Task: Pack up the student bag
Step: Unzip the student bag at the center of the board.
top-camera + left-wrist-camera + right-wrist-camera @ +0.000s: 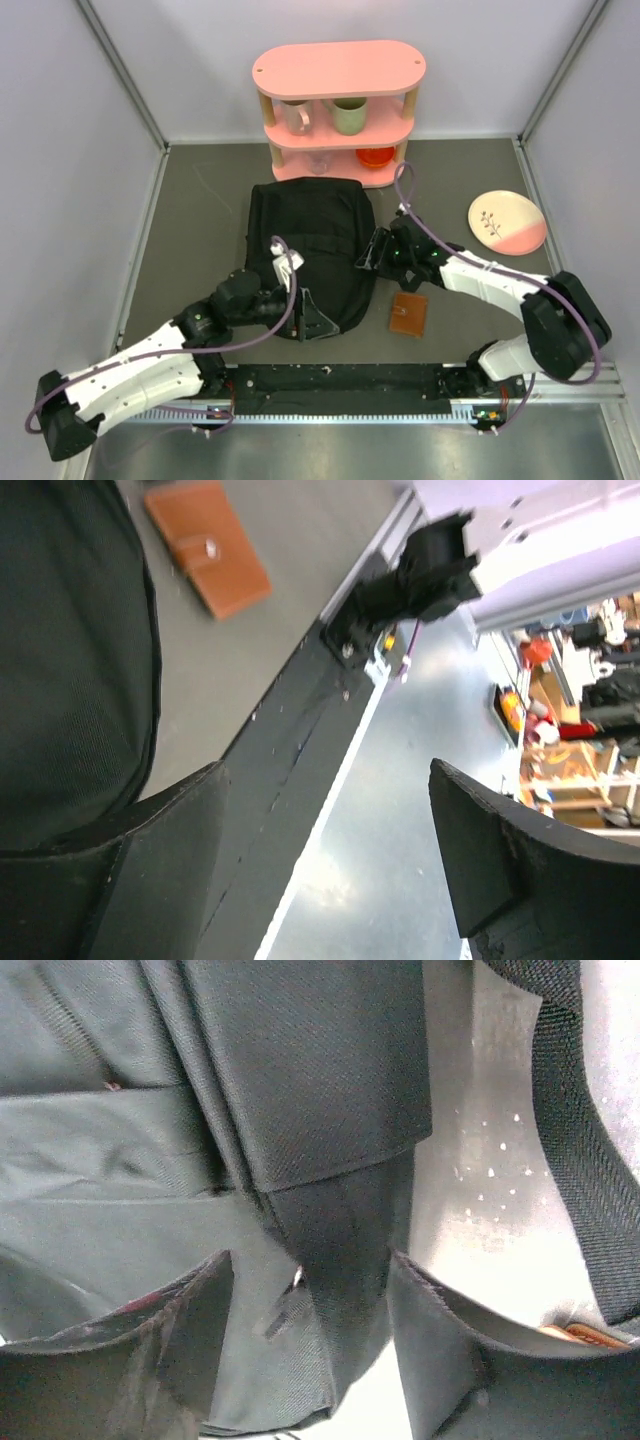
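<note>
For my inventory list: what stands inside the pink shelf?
Middle level: a pale mug and a green mug. Bottom level: an orange bowl. The top board hides anything further back.

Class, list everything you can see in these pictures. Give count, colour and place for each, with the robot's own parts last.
soft black fabric backpack: one, black, middle of the table.
small brown leather wallet: one, brown, right of the backpack's near corner, apart from it.
round plate: one, cream and pink, far right.
oval three-tier shelf: one, pink, back centre, behind the backpack.
mugs: two, a pale mug and a green mug, side by side on the shelf's middle level.
small bowl: one, orange, shelf's bottom level, right side.
flat table: one, grey, under everything.
left arm: one, white and black, near left; jaws open by the backpack's near edge.
right arm: one, white and black, near right; jaws open astride a fold at the backpack's right side.
</note>
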Robot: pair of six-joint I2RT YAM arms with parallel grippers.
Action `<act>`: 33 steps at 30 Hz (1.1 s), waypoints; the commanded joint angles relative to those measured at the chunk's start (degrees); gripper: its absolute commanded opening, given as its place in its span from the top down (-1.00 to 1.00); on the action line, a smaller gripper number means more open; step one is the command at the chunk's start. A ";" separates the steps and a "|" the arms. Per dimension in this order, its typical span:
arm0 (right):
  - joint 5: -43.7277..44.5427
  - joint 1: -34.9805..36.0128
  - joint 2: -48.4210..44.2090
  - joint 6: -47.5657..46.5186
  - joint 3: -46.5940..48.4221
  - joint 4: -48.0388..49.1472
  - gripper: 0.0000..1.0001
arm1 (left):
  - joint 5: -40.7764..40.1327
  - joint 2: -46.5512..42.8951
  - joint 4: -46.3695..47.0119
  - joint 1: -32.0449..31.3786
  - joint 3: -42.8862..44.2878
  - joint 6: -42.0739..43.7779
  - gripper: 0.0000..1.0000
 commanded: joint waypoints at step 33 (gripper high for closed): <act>4.32 0.23 3.51 -14.79 23.79 -11.82 -0.24 | -34.13 -0.65 -14.84 16.98 6.36 -0.16 -0.96</act>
